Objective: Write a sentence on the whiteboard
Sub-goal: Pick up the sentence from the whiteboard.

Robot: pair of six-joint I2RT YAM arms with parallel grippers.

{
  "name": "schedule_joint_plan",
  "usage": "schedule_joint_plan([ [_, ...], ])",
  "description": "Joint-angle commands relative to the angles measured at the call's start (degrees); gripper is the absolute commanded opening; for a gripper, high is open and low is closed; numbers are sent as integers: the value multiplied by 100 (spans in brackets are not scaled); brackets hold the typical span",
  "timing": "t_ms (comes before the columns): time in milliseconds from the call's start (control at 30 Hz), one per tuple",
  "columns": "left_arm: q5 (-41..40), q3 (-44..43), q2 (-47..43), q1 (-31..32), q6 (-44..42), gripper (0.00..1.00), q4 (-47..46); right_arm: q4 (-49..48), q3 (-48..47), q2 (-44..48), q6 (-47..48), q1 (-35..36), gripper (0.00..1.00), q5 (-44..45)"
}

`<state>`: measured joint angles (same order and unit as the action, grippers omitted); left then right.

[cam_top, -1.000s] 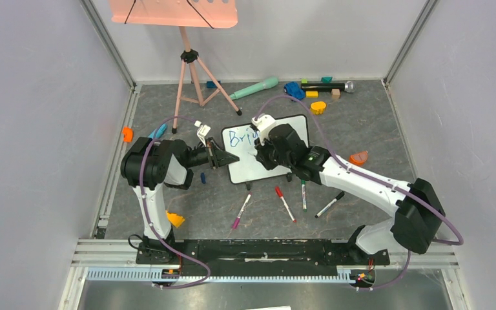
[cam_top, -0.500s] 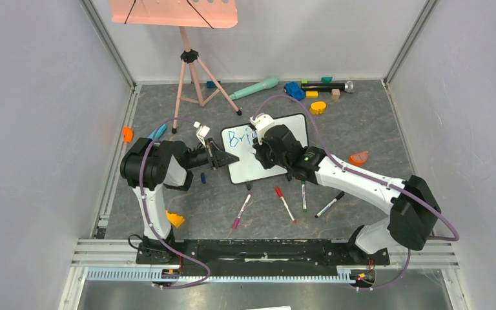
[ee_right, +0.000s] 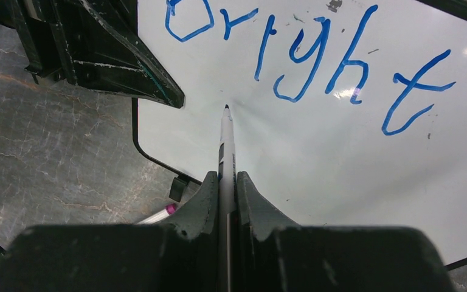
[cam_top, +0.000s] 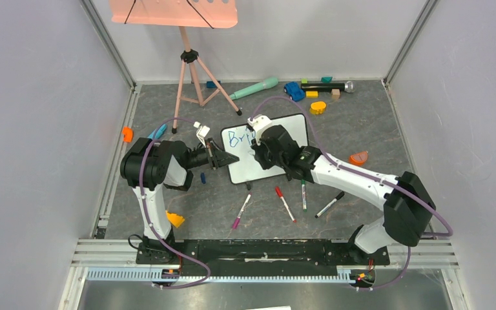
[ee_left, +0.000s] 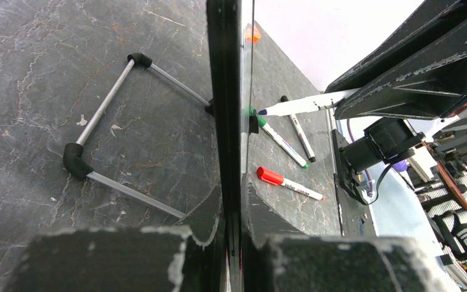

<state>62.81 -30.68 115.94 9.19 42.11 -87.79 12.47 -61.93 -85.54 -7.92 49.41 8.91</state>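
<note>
The whiteboard (cam_top: 247, 170) stands tilted on the grey floor, and my left gripper (cam_top: 231, 158) is shut on its left edge. Seen from the left wrist, the black frame (ee_left: 225, 91) runs straight between my left gripper's (ee_left: 231, 198) fingers. The sentence reads "Bright" (ee_right: 304, 55) in blue along the top of the whiteboard (ee_right: 352, 170). My right gripper (ee_right: 223, 177) is shut on a white marker (ee_right: 226, 146). Its dark tip hovers just off the board, below the "r" and "i". From above, my right gripper (cam_top: 263, 147) hides most of the word.
Loose markers lie in front of the board: magenta (cam_top: 241, 212), red (cam_top: 285, 203), green (cam_top: 303, 194) and black (cam_top: 330, 204). A salmon-pink music stand (cam_top: 190, 71) rises at the back left. Small toys (cam_top: 316, 93) are scattered along the back wall.
My right arm has moved a little to the left across the board with the marker, covering more of the writing. The left arm and the board have not moved.
</note>
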Motion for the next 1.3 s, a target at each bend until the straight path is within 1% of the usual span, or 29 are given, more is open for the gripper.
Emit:
schedule_joint_plan([
  [0,-656,124,352,-14,-895,3,-142,-262,-388,-107,13,39,0,31],
  [867,-594,97,354,-14,-875,3,-142,-89,-495,-389,28,34,0,323],
  [1267,-545,73,384,-14,-871,3,-141,-75,-138,-227,-125,39,0,143],
])
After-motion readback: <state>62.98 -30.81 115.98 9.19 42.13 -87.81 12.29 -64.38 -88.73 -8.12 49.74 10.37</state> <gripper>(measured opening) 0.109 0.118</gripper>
